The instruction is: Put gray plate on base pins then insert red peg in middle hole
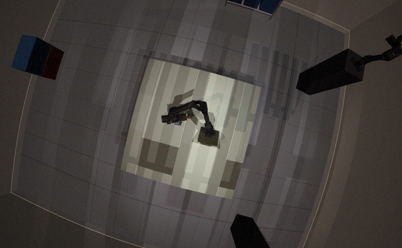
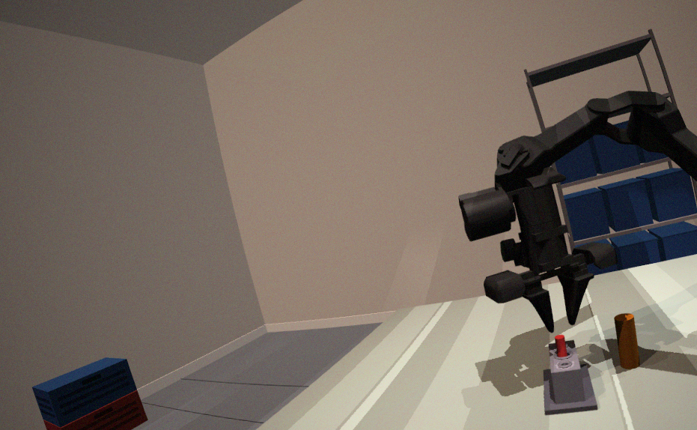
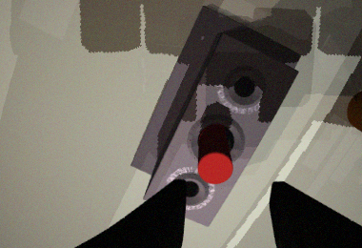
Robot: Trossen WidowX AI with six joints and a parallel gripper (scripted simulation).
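Note:
The red peg (image 2: pixel 560 345) (image 3: pixel 215 166) stands upright in the middle hole of the gray plate (image 2: pixel 564 365) (image 3: pixel 250 146); only its short top sticks out. The plate lies flat on the dark base (image 2: pixel 567 387) (image 3: pixel 253 53), with a pin showing in each end hole. My gripper (image 2: pixel 560 325) (image 3: pixel 228 192) (image 1: pixel 179 122) is open and hangs just above the peg. Its fingertips stand apart on either side and clear of the peg.
An orange cylinder (image 2: pixel 627 340) (image 1: pixel 189 116) stands upright on the table to the right of the base. A shelf with blue boxes (image 2: pixel 623 198) stands behind the table. A blue and red box (image 2: pixel 89 395) (image 1: pixel 37 57) lies on the floor at the left.

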